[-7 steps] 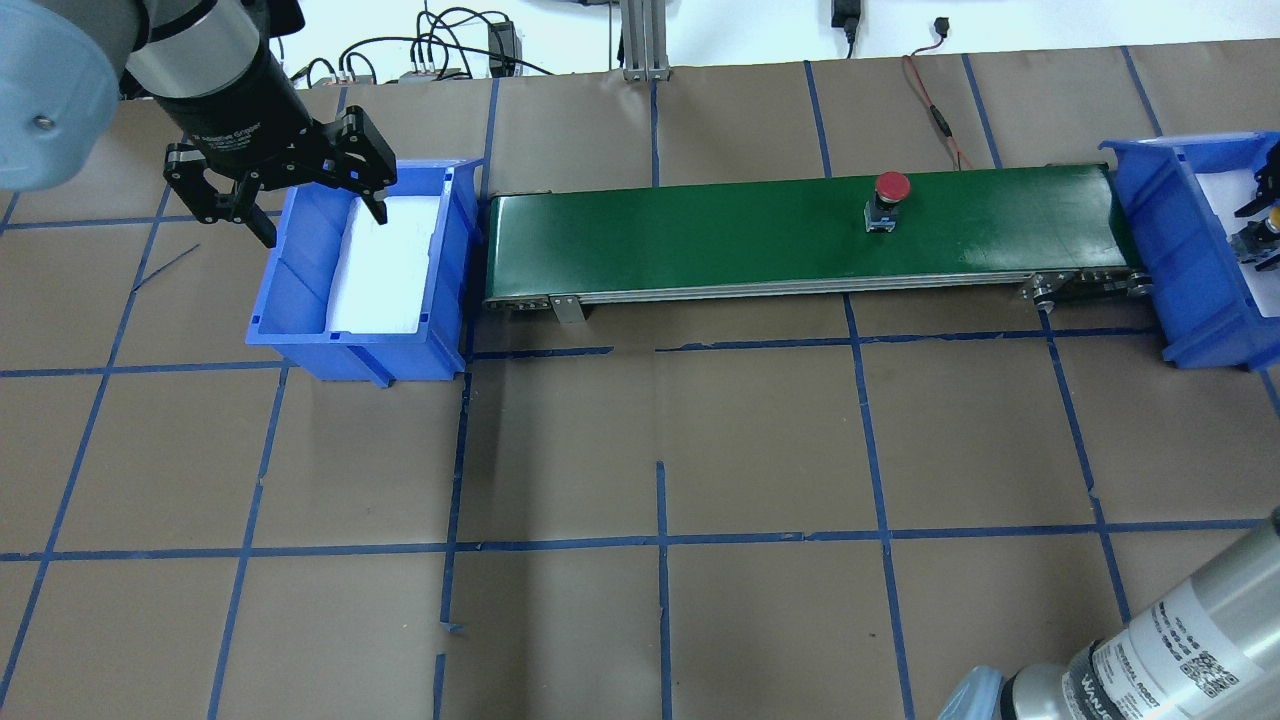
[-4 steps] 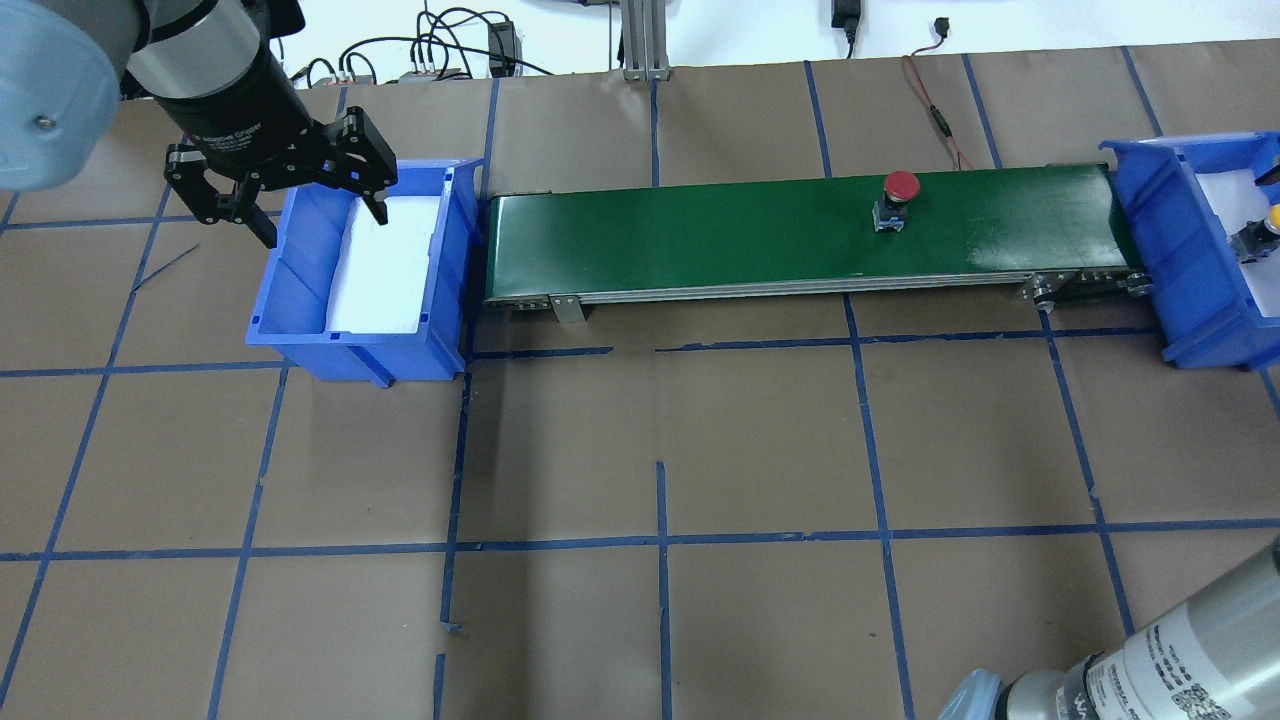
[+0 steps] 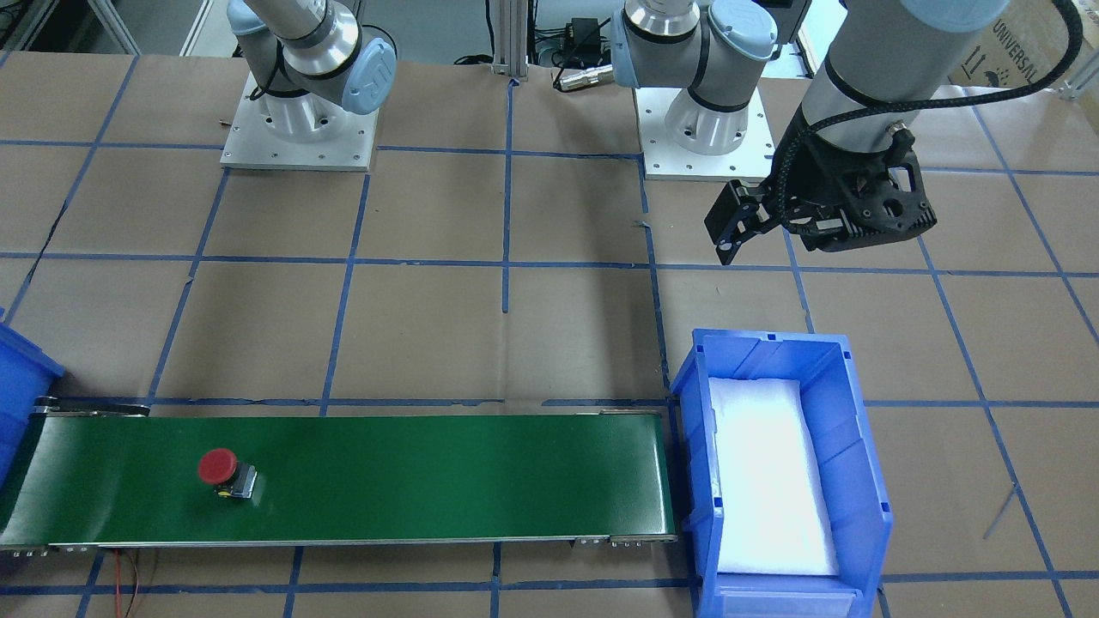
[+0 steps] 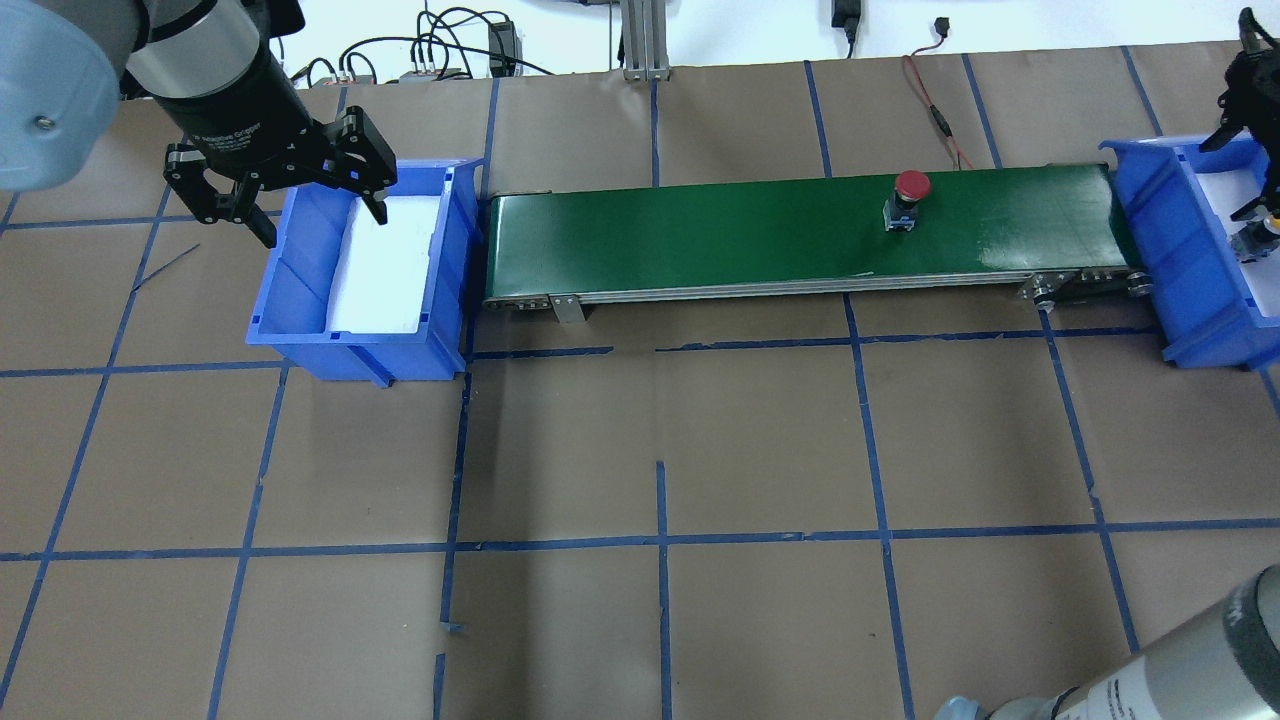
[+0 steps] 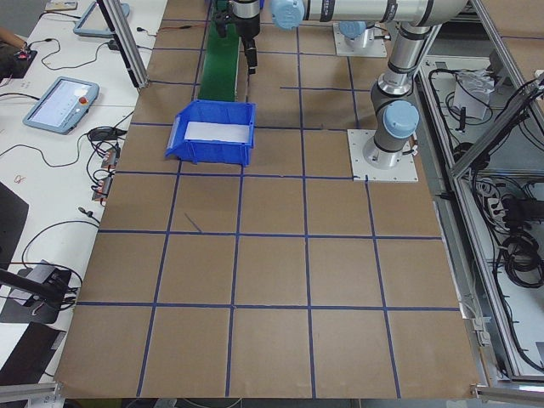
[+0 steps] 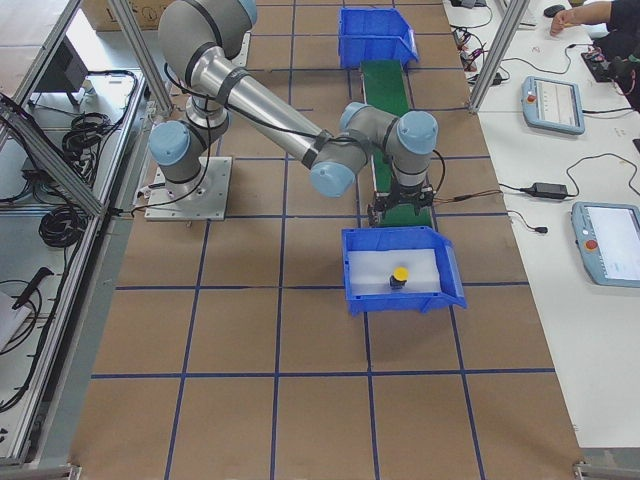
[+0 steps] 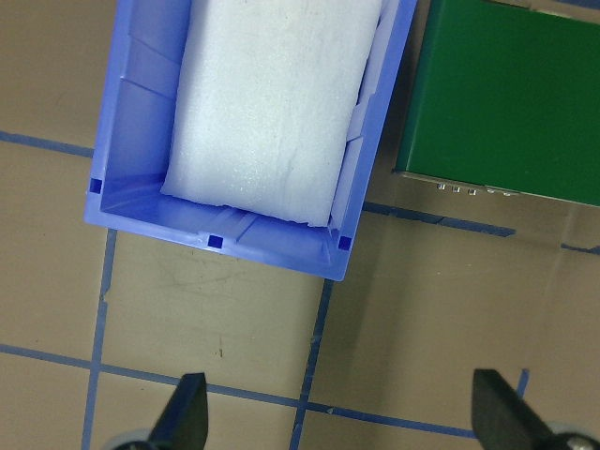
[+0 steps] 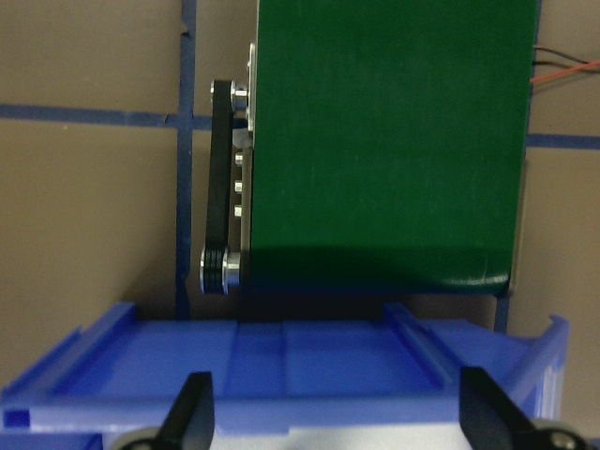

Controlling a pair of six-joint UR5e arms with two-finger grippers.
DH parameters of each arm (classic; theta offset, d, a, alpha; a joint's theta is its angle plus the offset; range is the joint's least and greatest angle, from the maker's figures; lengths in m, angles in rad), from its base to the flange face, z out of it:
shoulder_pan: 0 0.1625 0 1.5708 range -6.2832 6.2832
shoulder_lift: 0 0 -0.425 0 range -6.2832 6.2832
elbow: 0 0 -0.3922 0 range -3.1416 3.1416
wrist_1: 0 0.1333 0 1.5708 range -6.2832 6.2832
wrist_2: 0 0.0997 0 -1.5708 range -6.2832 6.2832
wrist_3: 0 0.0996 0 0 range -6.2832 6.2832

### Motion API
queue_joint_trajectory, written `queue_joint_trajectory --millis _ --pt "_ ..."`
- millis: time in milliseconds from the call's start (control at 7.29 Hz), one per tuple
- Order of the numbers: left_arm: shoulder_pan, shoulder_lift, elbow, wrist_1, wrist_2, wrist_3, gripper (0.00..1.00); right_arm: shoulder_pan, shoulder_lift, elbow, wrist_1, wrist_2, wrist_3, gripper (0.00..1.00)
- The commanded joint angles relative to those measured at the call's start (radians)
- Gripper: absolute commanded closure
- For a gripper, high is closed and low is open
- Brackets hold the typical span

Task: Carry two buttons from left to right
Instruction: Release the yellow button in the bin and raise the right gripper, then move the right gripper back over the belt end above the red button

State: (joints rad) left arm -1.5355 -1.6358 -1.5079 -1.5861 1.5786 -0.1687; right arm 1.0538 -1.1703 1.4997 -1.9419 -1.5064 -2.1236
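Fingers (image 8: pixel 192 408): those of the right end effector (image 8: pixel 337 417) stand wide apart with nothing between them. In the wrist view they sit at the lower corners, over the right bin (image 4: pixel 1160 220) where the belt (image 4: pixel 700 230) ends.
Yellow button (image 6: pixel 400 275): inside the right bin on white padding, at the right edge of the overhead frame, just beside the right end effector.
Red button (image 4: pixel 908 198): on the belt in the upper right of the overhead frame, short of the belt's right end; not in the right wrist view.
Direction: from the right end effector, the red button lies back along the belt, toward frame left.
Axis: the cap leans toward the right bin; whether it is upright or tipped, I cannot tell.
Nearer arm: the right, clearly.
Left bin (image 4: pixel 300 300): upper left of the overhead frame, with only white padding showing inside.
Left end effector (image 4: pixel 325 228): wide open and empty, hanging by the left bin, well apart from the red button.
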Motion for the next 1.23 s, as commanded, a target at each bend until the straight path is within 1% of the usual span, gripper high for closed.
queue_joint_trajectory --millis 0,274,411,686,960,1097 --pt "0.000 0.001 0.000 0.000 0.000 0.000 0.00 0.032 0.017 0.077 -0.101 0.009 0.051 0.08" --pt "0.000 0.001 0.000 0.000 0.000 0.000 0.00 0.112 0.034 0.077 -0.146 0.014 0.126 0.07" --pt "0.000 -0.001 0.000 0.000 0.000 0.000 0.00 0.130 0.055 0.080 -0.152 0.015 0.161 0.07" --pt "0.000 0.001 0.000 0.000 0.000 0.000 0.00 0.179 0.061 0.077 -0.152 0.011 0.247 0.07" --pt "0.000 0.001 0.000 0.002 0.000 0.000 0.00 0.209 0.073 0.076 -0.163 0.003 0.260 0.06" --pt "0.000 -0.001 0.000 0.000 0.000 0.000 0.00 0.221 0.086 0.076 -0.166 0.000 0.278 0.03"
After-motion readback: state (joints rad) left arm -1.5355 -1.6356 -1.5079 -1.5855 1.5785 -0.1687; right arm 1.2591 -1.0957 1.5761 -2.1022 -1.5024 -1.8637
